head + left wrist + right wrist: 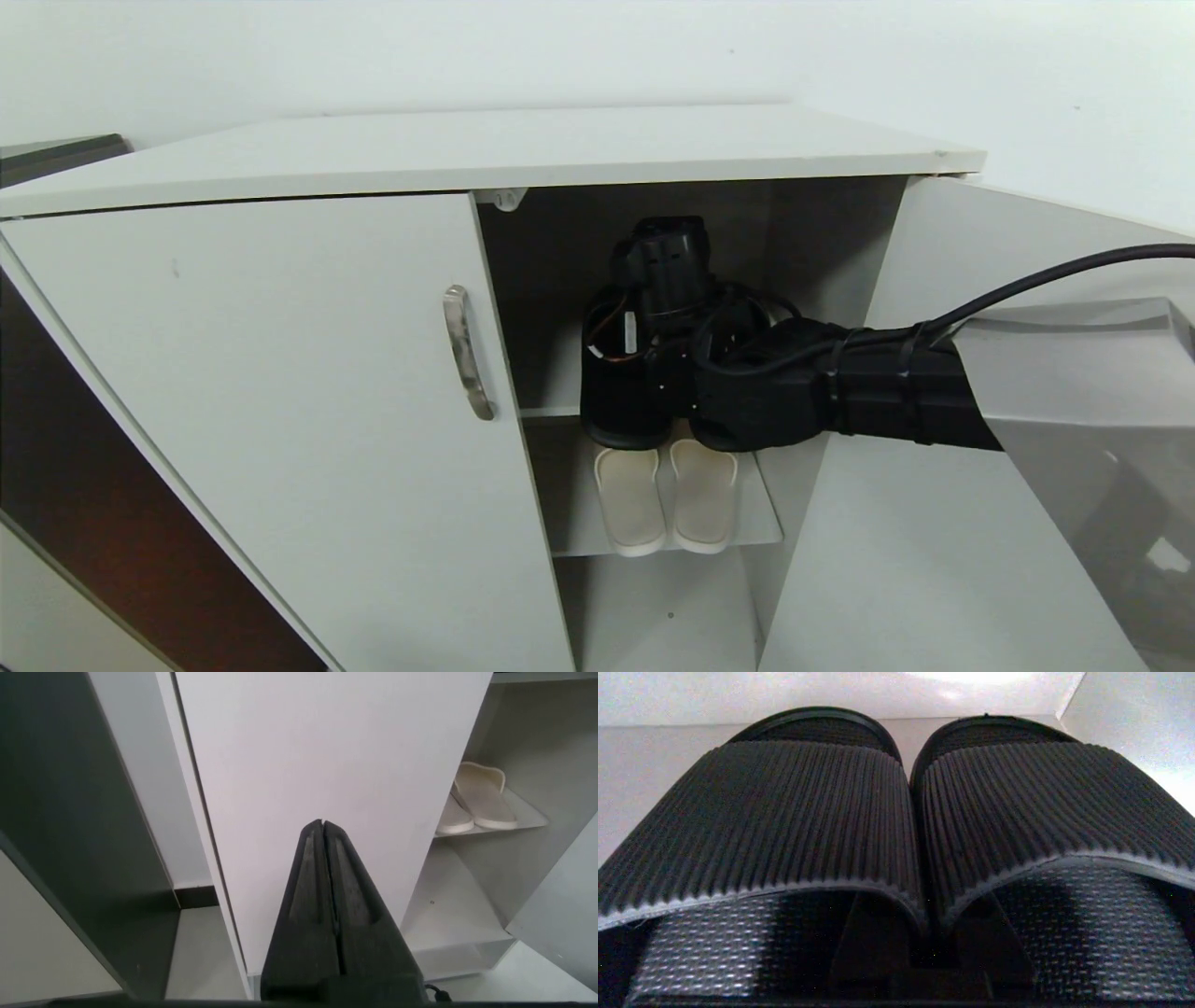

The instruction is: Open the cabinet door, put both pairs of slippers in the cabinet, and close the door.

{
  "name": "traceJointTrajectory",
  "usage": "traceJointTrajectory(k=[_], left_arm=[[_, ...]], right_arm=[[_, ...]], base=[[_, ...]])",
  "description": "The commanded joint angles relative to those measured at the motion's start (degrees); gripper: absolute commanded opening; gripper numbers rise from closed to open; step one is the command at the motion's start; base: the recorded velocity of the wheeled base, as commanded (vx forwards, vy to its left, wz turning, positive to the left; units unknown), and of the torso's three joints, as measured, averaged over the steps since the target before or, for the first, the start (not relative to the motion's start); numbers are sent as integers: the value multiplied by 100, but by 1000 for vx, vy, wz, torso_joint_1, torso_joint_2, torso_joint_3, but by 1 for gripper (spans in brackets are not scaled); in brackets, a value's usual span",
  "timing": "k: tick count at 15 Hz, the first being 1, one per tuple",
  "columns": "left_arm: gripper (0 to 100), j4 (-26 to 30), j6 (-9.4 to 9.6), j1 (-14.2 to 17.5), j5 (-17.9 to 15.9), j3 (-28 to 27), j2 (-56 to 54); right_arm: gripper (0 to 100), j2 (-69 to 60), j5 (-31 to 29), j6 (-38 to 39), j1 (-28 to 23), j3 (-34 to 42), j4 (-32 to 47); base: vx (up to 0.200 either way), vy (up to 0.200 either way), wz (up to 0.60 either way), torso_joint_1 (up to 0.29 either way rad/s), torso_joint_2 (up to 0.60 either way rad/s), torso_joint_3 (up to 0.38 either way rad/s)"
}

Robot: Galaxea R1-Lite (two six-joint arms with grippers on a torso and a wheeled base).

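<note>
In the head view the cabinet (pixel 485 149) has its left door (pixel 280 420) closed, handle (pixel 465 353) towards the middle, and its right door (pixel 934 560) swung wide. The white slippers (pixel 665 495) lie side by side on the shelf (pixel 569 504), reaching to its front edge. The right arm reaches in through the opening. The right gripper (pixel 677 392) carries the black slippers (pixel 616 401) as a pair, just above the far ends of the white ones. Whether they touch cannot be told.

In the left wrist view the left gripper (pixel 322 896) hangs outside, before the closed door. Its fingers are pressed together with nothing between them. The white pair (pixel 476 798) shows off to the side on the shelf.

In the right wrist view the black pair (pixel 785 812) sits close up, ribbed straps side by side and textured footbeds below. The right gripper (pixel 920 952) is clamped where the two slippers meet, apparently pinching their inner walls together.

The slippers look like light, soft foam or rubber that will bend rather than break. The ribs and texture should keep them from sliding. A hold on the joined inner edges moves both at once, though one may sag or twist loose if the pinch is shallow. They likely need setting flat, clear of the white pair.
</note>
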Motion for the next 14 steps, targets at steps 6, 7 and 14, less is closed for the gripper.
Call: traceJointTrajectory(k=[6, 7, 14], left_arm=[[0, -1, 0, 0, 9, 0, 8], [0, 8, -9, 0, 0, 0, 8], [0, -1, -9, 0, 9, 0, 8]], right_arm=[[0, 171, 2, -12, -147, -86, 0], [0, 171, 2, -12, -156, -86, 0], [0, 215, 2, -47, -156, -78, 0]], base=[[0, 0, 0, 0, 0, 0], [0, 0, 0, 0, 0, 0], [0, 0, 0, 0, 0, 0]])
